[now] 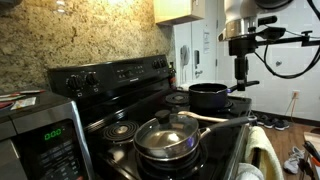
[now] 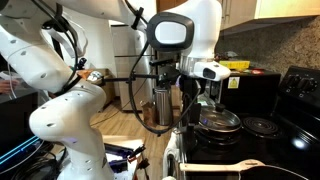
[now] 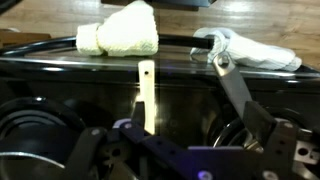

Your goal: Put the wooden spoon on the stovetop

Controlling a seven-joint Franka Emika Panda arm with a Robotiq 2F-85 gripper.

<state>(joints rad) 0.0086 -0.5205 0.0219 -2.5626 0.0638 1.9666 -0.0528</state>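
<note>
Spoon [image 1: 215, 117] lies flat on the stovetop [image 1: 150, 106], between the lidded pan [image 1: 165, 135] and the black pot [image 1: 208, 95], one end toward the front edge where towels [image 3: 125, 35] hang, while the hand [image 1: 240, 76] hangs above, clear of it, fingers spread, empty.

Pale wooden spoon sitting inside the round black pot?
No, in an exterior view the pale wooden spoon lies flat outside the round black pot, beside the lidded steel pan.
</note>
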